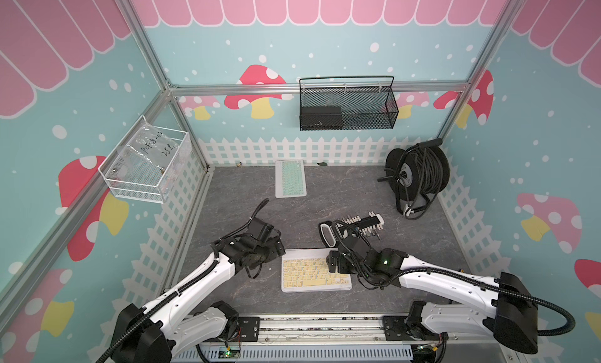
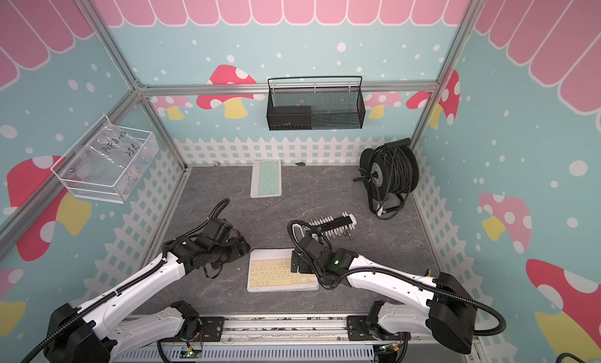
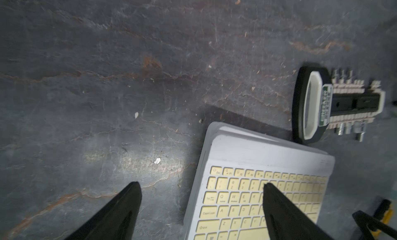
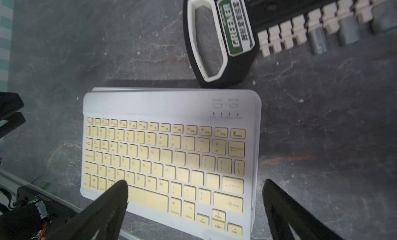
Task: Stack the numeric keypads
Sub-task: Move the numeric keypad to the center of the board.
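A yellow-keyed numeric keypad [image 1: 312, 275] lies flat near the front of the table, and the white edge of another shows under it [image 3: 217, 126]. A mint-green keypad [image 1: 290, 178] lies alone by the back fence, also seen in a top view [image 2: 266, 178]. My left gripper [image 1: 280, 247] hangs open at the yellow keypad's far left corner; in the left wrist view one finger is over the keys and the other over bare table [image 3: 200, 186]. My right gripper [image 1: 333, 264] is open above the keypad's right part, its fingers [image 4: 195, 183] straddling the right end without touching.
A black bar holder with white pegs [image 1: 357, 226] lies just behind the yellow keypad. A cable reel [image 1: 418, 176] stands at the back right. A black mesh basket [image 1: 348, 104] hangs on the back wall, a white one [image 1: 146, 169] on the left wall.
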{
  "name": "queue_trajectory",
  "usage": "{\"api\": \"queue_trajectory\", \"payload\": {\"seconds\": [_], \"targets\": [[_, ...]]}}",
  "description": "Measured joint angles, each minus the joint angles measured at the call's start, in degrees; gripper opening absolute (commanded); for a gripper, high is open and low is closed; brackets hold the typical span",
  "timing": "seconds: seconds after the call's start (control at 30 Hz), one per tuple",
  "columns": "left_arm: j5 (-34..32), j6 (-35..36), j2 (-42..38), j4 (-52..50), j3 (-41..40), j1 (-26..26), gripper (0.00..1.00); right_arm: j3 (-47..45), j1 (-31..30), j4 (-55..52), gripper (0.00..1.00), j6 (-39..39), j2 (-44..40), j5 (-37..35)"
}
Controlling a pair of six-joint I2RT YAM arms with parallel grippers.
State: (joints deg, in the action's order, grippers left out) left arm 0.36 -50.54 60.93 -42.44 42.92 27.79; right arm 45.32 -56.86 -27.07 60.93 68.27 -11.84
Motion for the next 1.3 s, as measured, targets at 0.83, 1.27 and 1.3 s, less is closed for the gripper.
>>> {"api": "queue_trajectory", "payload": {"seconds": [0.83, 1.27, 1.3], "targets": [[15.4, 14.1, 59.5, 10.4, 55.1, -22.9, 1.0, 55.8, 22.1, 14.8, 1.0, -25.5, 54.2, 15.2], [17.9, 13.0, 76.1, 11.3, 70.6, -24.3, 0.99, 78.8, 25.0, 19.8, 1.0, -22.4, 79.2, 22.0], [17.9, 12.8, 76.4, 11.5, 71.0, -24.3, 0.99, 79.1, 25.1, 20.0, 1.0, -22.1, 79.8, 21.9]]}}
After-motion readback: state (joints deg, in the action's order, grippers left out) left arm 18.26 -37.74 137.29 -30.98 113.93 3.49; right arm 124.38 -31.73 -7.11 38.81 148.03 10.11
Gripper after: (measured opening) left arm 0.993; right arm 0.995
